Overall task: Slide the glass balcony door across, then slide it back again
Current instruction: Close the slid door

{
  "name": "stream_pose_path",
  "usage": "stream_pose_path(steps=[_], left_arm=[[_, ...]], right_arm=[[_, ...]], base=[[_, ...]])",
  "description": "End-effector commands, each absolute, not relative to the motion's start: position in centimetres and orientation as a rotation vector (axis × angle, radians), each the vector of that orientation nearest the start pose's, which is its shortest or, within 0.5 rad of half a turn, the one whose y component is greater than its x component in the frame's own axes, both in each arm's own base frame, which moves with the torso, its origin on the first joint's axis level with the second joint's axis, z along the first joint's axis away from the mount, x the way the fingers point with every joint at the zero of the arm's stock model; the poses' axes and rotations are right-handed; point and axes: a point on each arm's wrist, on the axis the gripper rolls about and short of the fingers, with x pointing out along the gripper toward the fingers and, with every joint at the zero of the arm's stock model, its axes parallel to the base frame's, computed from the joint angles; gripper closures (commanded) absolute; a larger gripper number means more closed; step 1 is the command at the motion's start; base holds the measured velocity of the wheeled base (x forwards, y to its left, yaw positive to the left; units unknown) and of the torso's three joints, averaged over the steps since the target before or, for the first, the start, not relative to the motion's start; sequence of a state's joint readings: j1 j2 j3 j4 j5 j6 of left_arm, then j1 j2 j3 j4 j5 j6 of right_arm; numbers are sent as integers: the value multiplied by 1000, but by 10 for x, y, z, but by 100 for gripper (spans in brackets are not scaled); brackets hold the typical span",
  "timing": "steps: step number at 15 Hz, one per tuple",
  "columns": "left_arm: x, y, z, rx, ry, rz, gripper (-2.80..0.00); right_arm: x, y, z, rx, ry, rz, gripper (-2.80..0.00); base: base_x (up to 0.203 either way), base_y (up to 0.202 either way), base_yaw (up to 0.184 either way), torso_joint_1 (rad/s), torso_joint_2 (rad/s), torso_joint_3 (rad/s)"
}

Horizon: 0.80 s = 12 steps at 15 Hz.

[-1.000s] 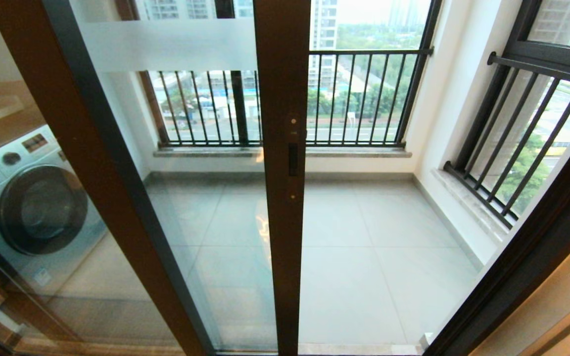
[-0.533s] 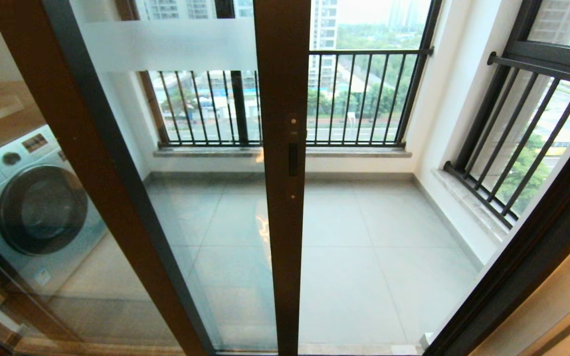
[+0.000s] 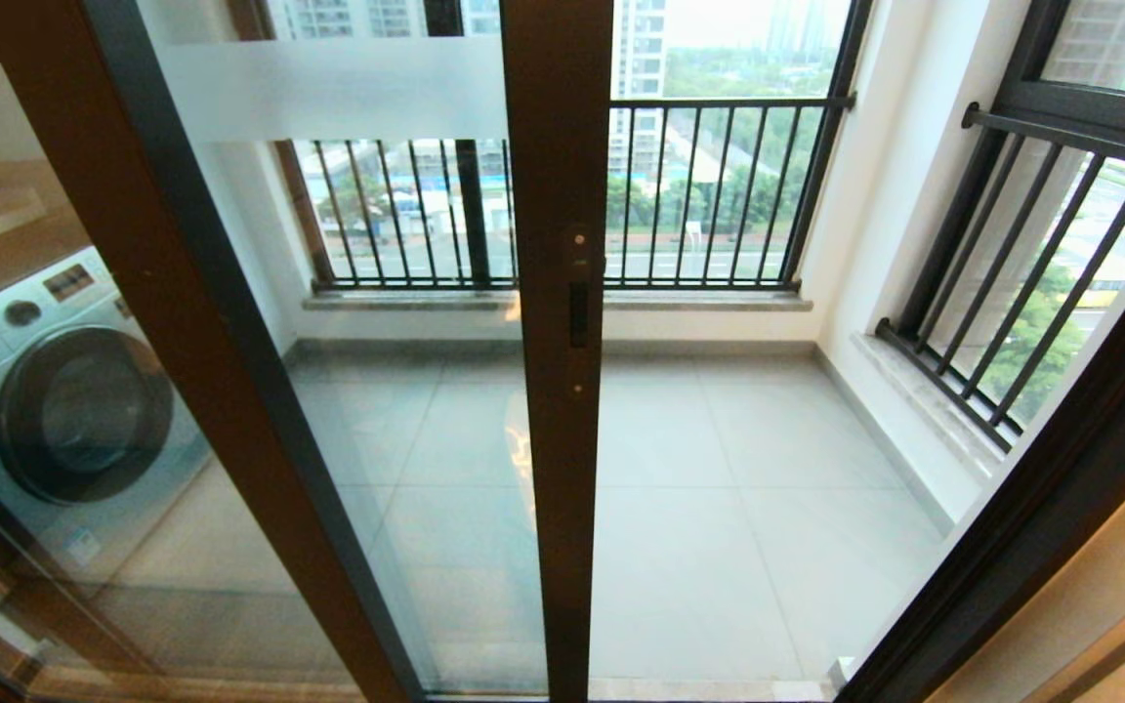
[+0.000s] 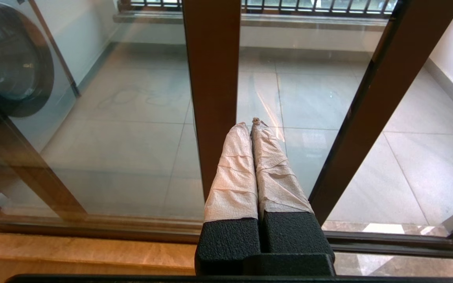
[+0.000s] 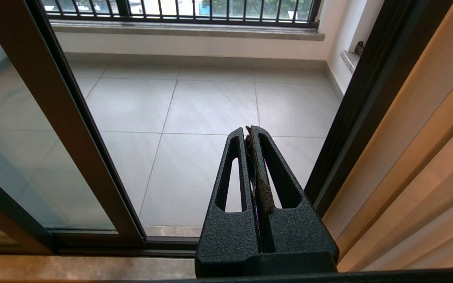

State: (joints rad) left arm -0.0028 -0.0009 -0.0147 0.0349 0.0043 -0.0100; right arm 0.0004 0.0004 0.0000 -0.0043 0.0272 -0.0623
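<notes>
The glass balcony door point(image 3: 406, 410) stands part-way across the opening; its frosted white band point(image 3: 328, 88) runs along the top. Its dark brown stile point(image 3: 559, 176) is in the middle of the head view, with the small black handle slot point(image 3: 578, 314) in it. Neither gripper shows in the head view. My left gripper point(image 4: 252, 122), its fingers wrapped in pale paper tape, is shut and empty, low in front of the door glass, short of the stile point(image 4: 387, 98). Shut and empty too, my right gripper point(image 5: 250, 127) faces the open gap, to the right of the stile point(image 5: 53, 118).
A second brown-framed glass panel point(image 3: 133, 293) overlaps on the left, with a washing machine point(image 3: 74, 410) behind it. The dark door jamb point(image 3: 1061, 488) bounds the opening on the right. Beyond lie the grey tiled balcony floor point(image 3: 719, 508) and black-barred windows point(image 3: 709, 195). The sill track point(image 5: 171, 243) runs below.
</notes>
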Motion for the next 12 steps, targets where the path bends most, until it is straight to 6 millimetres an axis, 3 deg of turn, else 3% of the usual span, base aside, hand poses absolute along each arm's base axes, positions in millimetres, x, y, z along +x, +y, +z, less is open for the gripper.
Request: stream_pose_path(steps=[1, 12], left_arm=[[-24, 0, 76, -12, 23, 2, 0], [-24, 0, 76, -11, 21, 2, 0]], right_arm=[[-23, 1, 76, -63, -5, 28, 0], [-23, 1, 76, -63, -5, 27, 0]], base=[[0, 0, 0, 0, 0, 0], [0, 0, 0, 0, 0, 0]])
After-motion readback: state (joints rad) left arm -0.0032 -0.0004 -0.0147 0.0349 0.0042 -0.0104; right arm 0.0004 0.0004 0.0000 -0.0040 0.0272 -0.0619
